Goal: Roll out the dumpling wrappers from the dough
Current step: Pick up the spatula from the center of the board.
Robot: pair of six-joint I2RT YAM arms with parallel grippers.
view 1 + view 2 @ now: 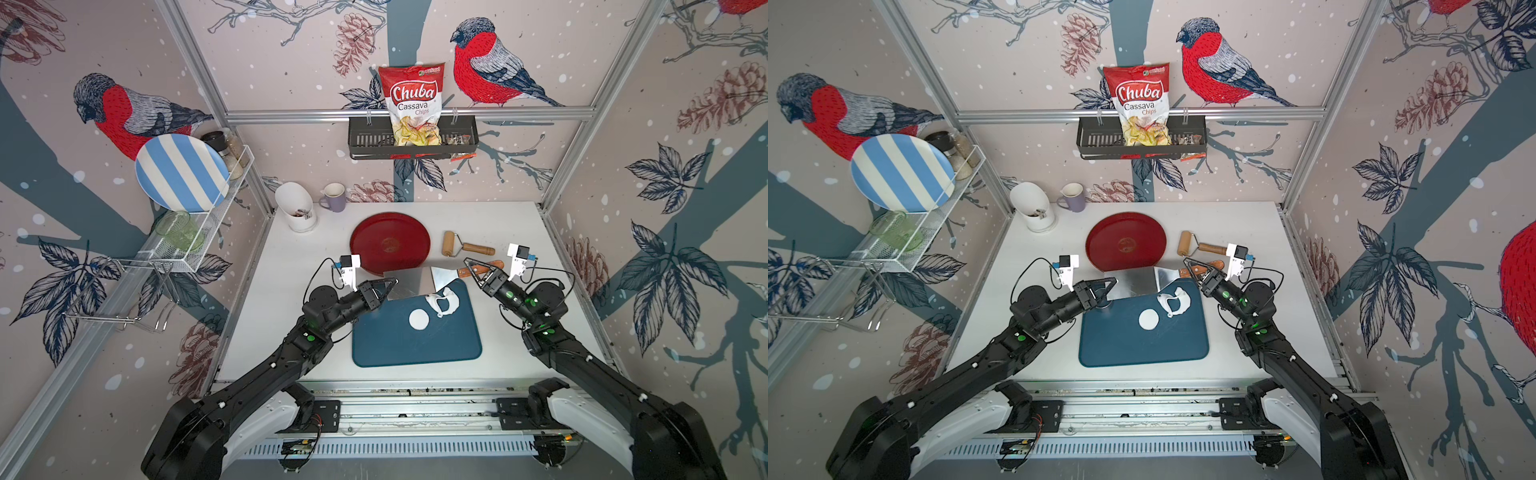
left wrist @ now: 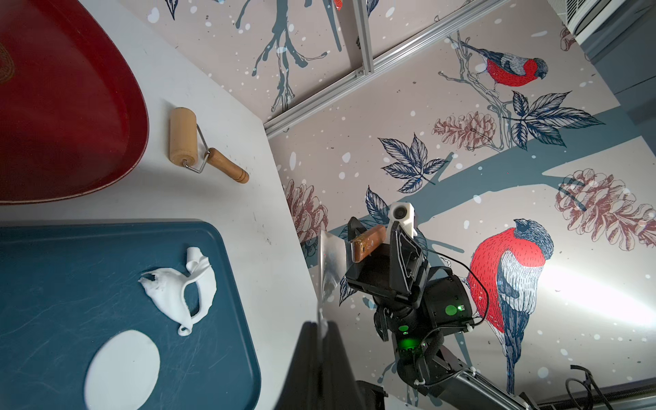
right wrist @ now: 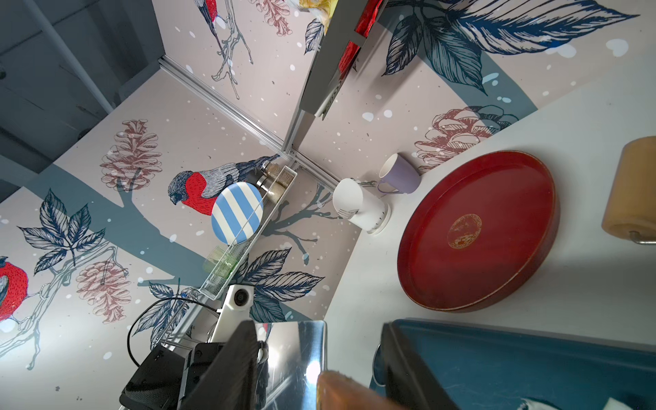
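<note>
While pinched mid-frame in the left gripper (image 1: 393, 282), the wooden-handled steel scraper (image 1: 415, 282) was straddled by the part-open right gripper (image 1: 469, 266), presumably for handover.

both top views look steeply down on the whole table (image 1: 498, 224) from its near side. left wrist cam, close, faces over the blue tray (image 2: 53, 269) toward the right arm (image 2: 440, 305). right wrist cam faces the red plate (image 3: 490, 198); both catch the scraper (image 2: 332, 262).

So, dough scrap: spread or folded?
Folded: the dough lies crumpled, edges curled over, on the blue tray beside the flat round dumpling wrapper.
</note>
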